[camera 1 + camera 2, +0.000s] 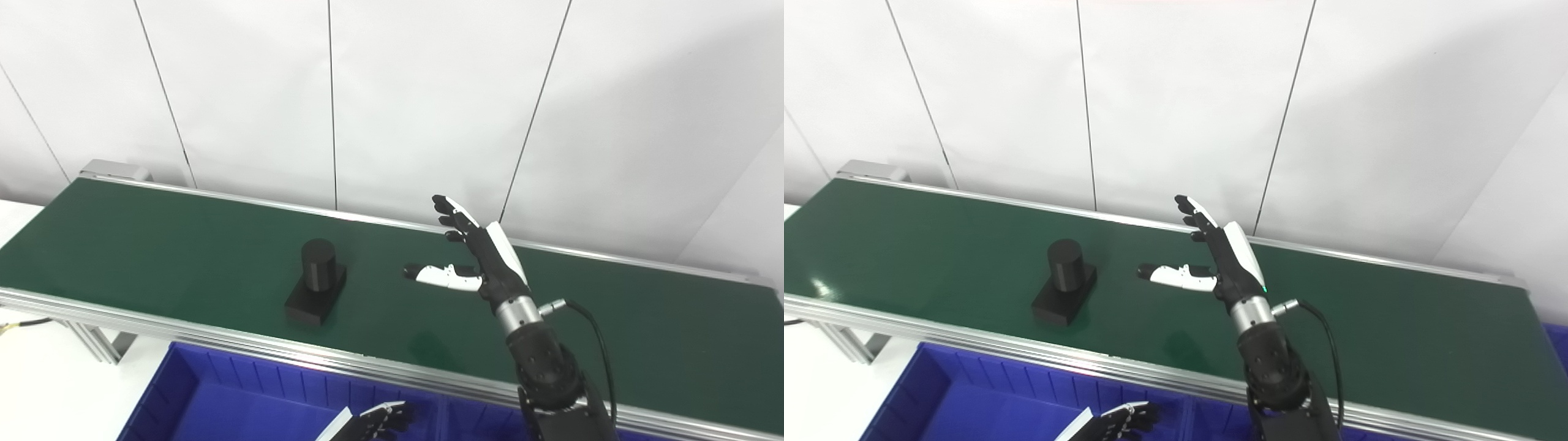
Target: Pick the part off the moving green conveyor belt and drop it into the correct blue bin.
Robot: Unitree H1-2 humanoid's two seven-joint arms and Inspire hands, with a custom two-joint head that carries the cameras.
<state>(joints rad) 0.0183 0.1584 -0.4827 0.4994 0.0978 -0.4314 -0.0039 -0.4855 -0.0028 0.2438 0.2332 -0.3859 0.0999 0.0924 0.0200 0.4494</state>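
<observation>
Down at the bottom of the left eye view, a blue bin [184, 392] sits just in front of the belt [153, 245]; nothing lies in the part that shows, and only the left hand [373, 422] hangs over it, fingers curled, though whether they close on anything cannot be told. On the belt, the black part [317, 282], a cylinder on a flat block, stands upright near the belt's near edge. The right hand [481, 257] is above the belt, to the right of the part and apart from it, spread and empty, thumb [438, 275] pointing toward the part.

From the right eye view, the bin [937, 398] again shows bare blue floor. The part [1064, 285] stands on the belt [906, 233], clear of the right hand [1222, 254], whose fingers [1191, 211] reach toward the belt's far edge.
</observation>
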